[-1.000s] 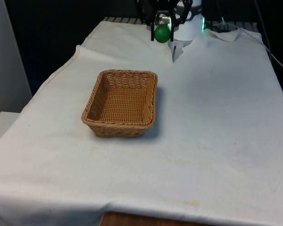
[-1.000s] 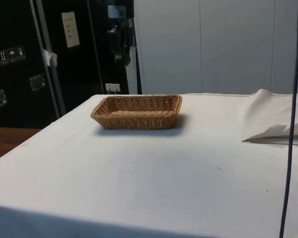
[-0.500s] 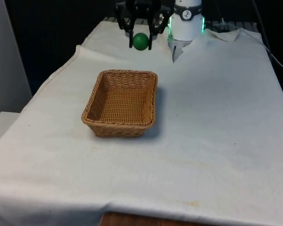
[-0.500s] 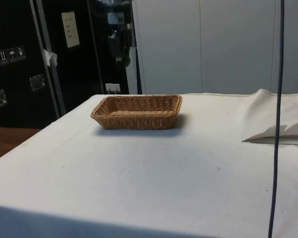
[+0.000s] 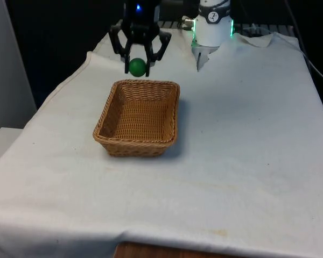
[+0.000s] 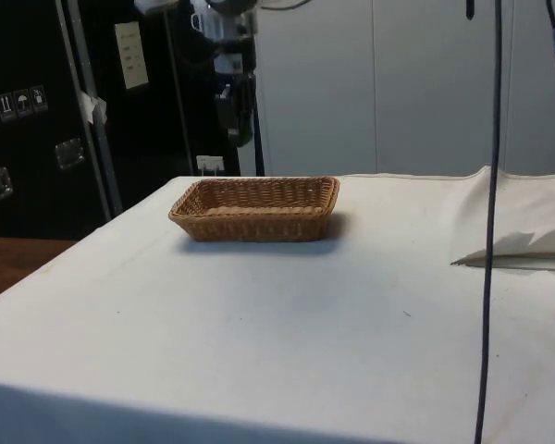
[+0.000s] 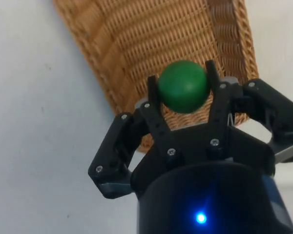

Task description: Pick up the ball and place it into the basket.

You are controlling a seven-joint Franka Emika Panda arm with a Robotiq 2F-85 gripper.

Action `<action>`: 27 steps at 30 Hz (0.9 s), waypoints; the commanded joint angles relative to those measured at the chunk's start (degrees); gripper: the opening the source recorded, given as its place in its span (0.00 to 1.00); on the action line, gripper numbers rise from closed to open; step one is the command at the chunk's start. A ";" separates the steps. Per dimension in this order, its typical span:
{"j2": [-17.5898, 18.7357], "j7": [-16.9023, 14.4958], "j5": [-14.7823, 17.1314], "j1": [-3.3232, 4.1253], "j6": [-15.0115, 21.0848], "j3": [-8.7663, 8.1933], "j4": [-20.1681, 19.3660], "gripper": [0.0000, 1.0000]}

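Transport phase under way. Going from the front view's left: rectangular woven wicker basket resting on the white cloth-covered table, open side up, nothing visible inside. Just beyond its far rim, raised above the cloth: black two-finger gripper, clenched on the small green ball. Ball clamped between both fingers, confirmed at the wrist with basket weave directly behind it.

Changed over the last second: gripper and ball shifted from beside the robot base toward the front view's left and nearer the basket, now close to its far edge. Grasp held throughout; ball not slipped. Implication: pick-up done, carry nearly done, lowering over the basket interior and release not yet done.

Hard to make out: in the side view, gripper dark against dark cabinets, ball barely distinguishable there. Height above the basket rim not readable with certainty. Whether the ball already sits over the basket opening or just outside the rim: cannot tell.
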 commanded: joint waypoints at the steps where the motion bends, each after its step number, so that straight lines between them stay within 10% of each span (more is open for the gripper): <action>1: 1.09 -1.26 1.49 -0.86 0.57 0.40 0.40 0.00; 27: 14.38 -4.58 13.24 -0.69 3.67 0.46 4.41 0.00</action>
